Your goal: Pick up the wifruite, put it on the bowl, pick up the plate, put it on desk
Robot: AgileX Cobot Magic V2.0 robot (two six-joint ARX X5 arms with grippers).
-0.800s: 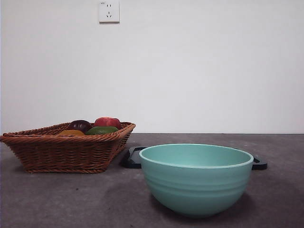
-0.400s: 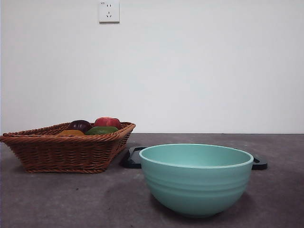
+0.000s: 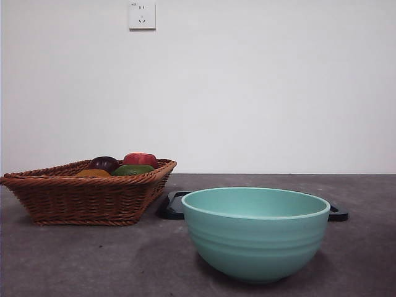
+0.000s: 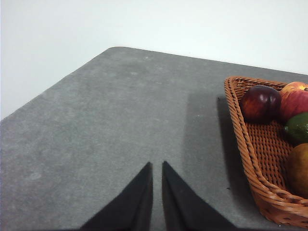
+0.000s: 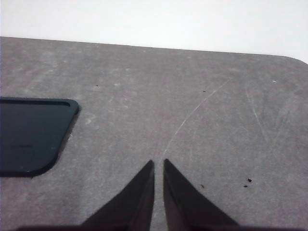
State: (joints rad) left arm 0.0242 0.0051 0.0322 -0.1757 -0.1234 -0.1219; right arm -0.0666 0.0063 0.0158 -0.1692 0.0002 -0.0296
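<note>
Dull brownish-orange wifruite (image 4: 299, 169) in basket (image 4: 255, 163).

One mint-green bowl (image 3: 255, 232) stands on the desk (image 3: 74, 260). One wicker basket (image 3: 86, 197) holds four fruits: one brownish-orange wifruite (image 4: 299, 168), one dark purple fruit (image 4: 260, 103), one green fruit (image 4: 297, 127) and one reddish one. One dark plate (image 5: 29, 134) lies flat. Two grippers show, one per wrist view, each with two black jaws. One wall socket (image 3: 142, 15) sits on the wall.
</note>
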